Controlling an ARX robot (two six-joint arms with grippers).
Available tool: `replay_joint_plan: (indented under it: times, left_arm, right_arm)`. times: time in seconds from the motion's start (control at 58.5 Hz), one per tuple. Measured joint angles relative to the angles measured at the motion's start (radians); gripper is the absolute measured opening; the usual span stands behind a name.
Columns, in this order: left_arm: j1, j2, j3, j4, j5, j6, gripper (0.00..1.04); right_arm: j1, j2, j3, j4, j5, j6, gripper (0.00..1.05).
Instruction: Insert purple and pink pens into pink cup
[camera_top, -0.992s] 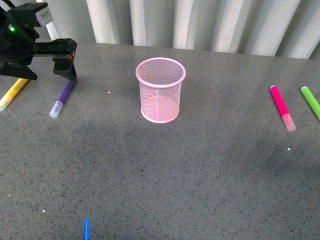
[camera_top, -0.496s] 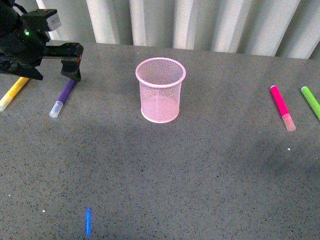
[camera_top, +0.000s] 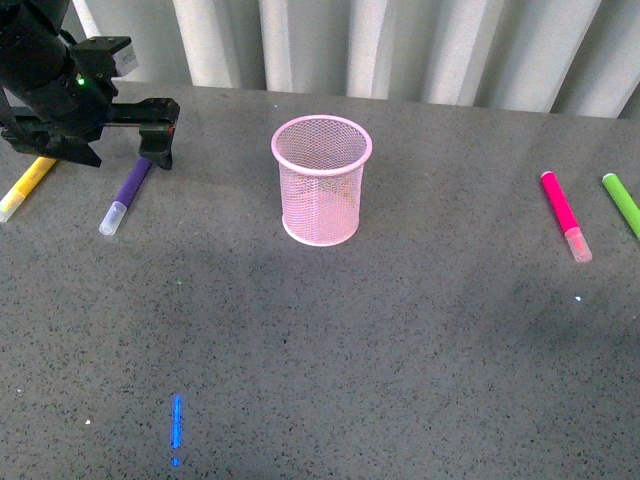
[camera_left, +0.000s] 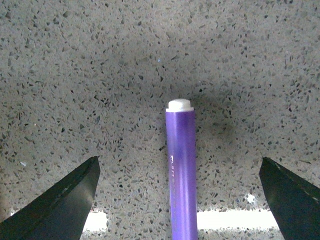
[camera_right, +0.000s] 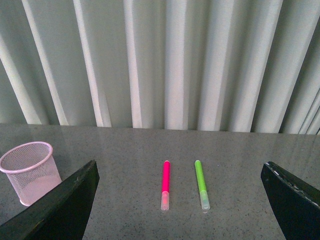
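Grey speckled stone bench (camera_top: 400, 340), pale pleated curtain behind. On it we list:

- Pink cup (camera_top: 321, 180): wire mesh, upright near the middle.
- Purple pen (camera_top: 125, 195): lying flat to the left of the cup and well apart from it, clear cap toward us.
- Left claw (camera_left: 178, 167): hangs over the purple pen's far end. Its jaws are spread wide, one on each side of the barrel, and neither touches it.
- Yellow marker (camera_top: 28, 185): flat, further left, partly under the arm.
- Pink pen (camera_top: 560, 210): flat at the right, well apart from the cup, cap toward us.
- Green marker (camera_top: 622, 205): just beside the pink pen, on its outer side.
- Right claw (camera_right: 179, 170): we see it only in its own wrist view, jaws spread wide, gripping nothing.
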Motion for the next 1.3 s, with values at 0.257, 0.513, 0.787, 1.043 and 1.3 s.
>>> replay_joint_plan:
  times: [0.257, 0.513, 0.787, 1.043, 1.3]
  left_arm:
    - [0.004, 0.043, 0.039, -0.012, -0.013, 0.001, 0.98]
    - [0.000, 0.072, 0.091, -0.049, -0.036, 0.001, 0.97]
    - [-0.002, 0.075, 0.101, -0.085, -0.052, 0.005, 0.56]
    - [-0.010, 0.062, 0.069, -0.063, -0.056, 0.016, 0.19]
    - [-0.015, 0.006, -0.029, 0.001, -0.021, -0.029, 0.13]
  right_arm:
    - [0.000, 0.000, 0.000, 0.000, 0.000, 0.000, 0.98]
    - [0.000, 0.000, 0.000, 0.000, 0.000, 0.000, 0.98]
    - [0.000, 0.000, 0.000, 0.000, 0.000, 0.000, 0.98]
    - [0.000, 0.000, 0.000, 0.000, 0.000, 0.000, 0.98]
    - [0.000, 0.000, 0.000, 0.000, 0.000, 0.000, 0.98]
